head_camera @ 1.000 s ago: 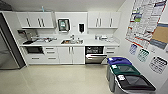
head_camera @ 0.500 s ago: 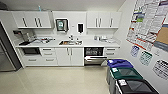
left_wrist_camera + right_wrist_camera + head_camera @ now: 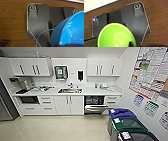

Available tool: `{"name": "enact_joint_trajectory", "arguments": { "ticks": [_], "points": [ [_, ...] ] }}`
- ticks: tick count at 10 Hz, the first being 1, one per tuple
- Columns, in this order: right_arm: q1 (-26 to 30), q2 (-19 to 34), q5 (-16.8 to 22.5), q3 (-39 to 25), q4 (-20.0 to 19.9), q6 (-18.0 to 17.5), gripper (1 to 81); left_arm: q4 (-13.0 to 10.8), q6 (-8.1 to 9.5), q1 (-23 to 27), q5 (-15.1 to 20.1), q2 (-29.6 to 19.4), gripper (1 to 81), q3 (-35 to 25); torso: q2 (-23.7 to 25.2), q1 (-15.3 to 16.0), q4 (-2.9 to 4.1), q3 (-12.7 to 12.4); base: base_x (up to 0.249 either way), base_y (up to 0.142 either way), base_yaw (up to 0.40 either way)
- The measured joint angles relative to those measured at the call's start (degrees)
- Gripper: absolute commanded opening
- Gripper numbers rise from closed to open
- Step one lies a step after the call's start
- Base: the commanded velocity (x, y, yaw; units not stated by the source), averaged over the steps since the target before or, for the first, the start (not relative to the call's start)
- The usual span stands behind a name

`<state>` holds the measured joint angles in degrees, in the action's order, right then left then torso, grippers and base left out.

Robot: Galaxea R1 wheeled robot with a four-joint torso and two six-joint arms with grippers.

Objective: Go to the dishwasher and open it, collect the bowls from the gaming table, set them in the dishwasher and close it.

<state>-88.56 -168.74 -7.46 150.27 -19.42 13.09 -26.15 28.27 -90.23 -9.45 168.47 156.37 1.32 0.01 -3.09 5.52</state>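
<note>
Stainless steel marks the dishwasher (image 3: 96, 107), which is seen from the head view under the white counter (image 3: 87, 92), right of the sink (image 3: 70, 90) and on the far side of a pale floor (image 3: 57, 127). Its door is lowered partway, so that the dark interior is exposed above the bar handle. Three bins (image 3: 127, 125) are lined up along the right wall, near the robot and just right of the dishwasher.

In the left wrist view a bright blue bowl (image 3: 70, 31) is seen large and close, over a brown wood-grain surface. In the right wrist view a yellow-green bowl (image 3: 115, 36) is seen likewise, its hollow turned toward the camera. Each bowl is judged to be carried by its own arm, but the fingers are not made out in either view, so it cannot be told whether the grippers are clenched on the rims or how firmly.

Risks, as judged from this arrangement:
- An unseen grip may be shallow; a bowl could slip and fall to the hard floor while the base is driven.
- The protruding door lies low in the approach path and could be struck by the base or an arm.
- The bins narrow the right side, so a wide turn could clip them.
</note>
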Motion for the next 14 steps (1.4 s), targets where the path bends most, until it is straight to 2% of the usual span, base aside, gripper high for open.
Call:
{"name": "enact_joint_trajectory", "arguments": {
  "ticks": [7, 14],
  "points": [
    [0.1, 0.0, 0.0, 0.2, 0.0, 0.0, 1.0, 0.8, 0.06, 0.0, 0.0, -0.2, 1.0, 0.0, 0.0, 0.0, 0.00, 0.0, 0.179, 0.000, 0.000],
    [0.2, 0.0, 0.0, 0.3, 0.0, 0.0, 1.0, 0.9, 0.09, -0.1, 0.0, -0.2, 1.0, 0.0, 0.0, 0.0, 0.00, 0.0, 0.122, 0.000, 0.000]
  ]
}}
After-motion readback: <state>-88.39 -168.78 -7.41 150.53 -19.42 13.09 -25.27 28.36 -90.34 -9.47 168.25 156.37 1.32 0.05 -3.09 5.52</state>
